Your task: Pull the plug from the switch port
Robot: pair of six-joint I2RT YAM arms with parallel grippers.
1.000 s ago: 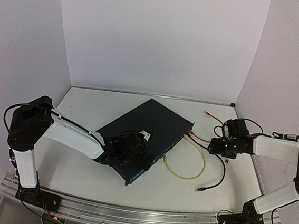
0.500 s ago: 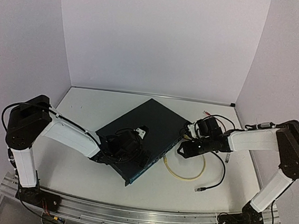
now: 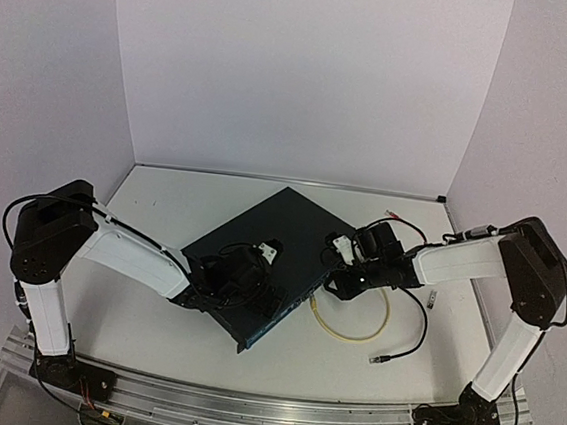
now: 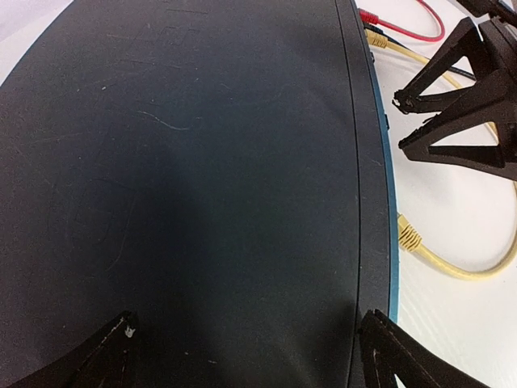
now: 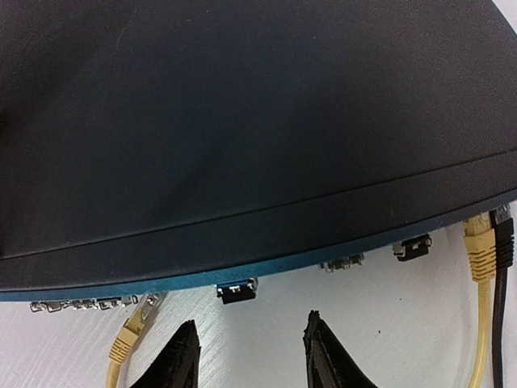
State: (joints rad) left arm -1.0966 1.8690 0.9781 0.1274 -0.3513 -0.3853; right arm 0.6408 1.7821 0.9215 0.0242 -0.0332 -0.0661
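Worktop (image 3: 153,210): white, boxed in by pale walls, with both arm bases at its near edge.
Left gripper (image 4: 249,318): over the near end of the switch lid, fingers apart with nothing between them (whether it presses down I cannot tell).
Switch (image 3: 282,227): flat and askew in the middle of the worktop, its port face turned toward the right arm.
Plugs: a near yellow plug (image 5: 129,330) sits at the face. A far yellow plug (image 5: 481,246) and a black plug (image 5: 503,236) sit side by side farther along the row.
Right gripper (image 5: 251,319): just short of the port face, fingers apart and empty, lined up on a small dark insert (image 5: 237,290) with a blue edge.
Done: only the approach, and no plug looks drawn out.
Left: clamp the chosen plug (the dark insert, going by the aim) and pull it straight away from the face.
Change: a second ago the right arm reached in over the worktop's right side, a little way from the switch. It now reaches over the yellow cable loop (image 3: 353,330). Left arm and switch are unmoved.
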